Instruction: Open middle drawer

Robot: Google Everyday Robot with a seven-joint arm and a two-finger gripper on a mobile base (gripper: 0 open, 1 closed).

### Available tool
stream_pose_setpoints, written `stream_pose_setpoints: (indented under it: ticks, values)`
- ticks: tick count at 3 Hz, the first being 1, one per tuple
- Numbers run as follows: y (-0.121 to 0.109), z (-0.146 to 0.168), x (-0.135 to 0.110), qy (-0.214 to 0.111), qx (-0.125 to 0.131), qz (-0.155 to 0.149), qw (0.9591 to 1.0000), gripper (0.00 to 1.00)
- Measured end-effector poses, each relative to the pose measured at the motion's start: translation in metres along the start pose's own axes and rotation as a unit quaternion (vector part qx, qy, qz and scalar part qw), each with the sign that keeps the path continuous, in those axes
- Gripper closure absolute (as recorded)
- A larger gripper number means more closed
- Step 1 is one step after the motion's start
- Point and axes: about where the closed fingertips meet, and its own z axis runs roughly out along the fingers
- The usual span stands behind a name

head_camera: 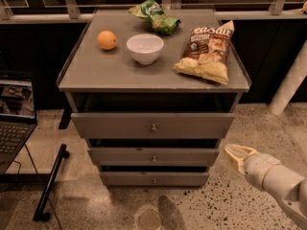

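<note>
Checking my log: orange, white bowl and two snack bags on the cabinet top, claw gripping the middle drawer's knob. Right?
Not the claw: the camera view shows it clear of the middle drawer, low beside its right end, not on the knob. The orange, white bowl, green snack bag and chip bag do sit on the cabinet top.
</note>
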Motion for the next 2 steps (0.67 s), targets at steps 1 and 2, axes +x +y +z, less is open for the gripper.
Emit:
stream_pose_setpoints:
  ticks: [1,2]
  values:
    - [-0.001,0.019,0.043,0.012,0.006,-0.007,0.9999,1.00]
    - [-0.002,0.047,0.100,0.040,0.003,-0.035,0.9986,1.00]
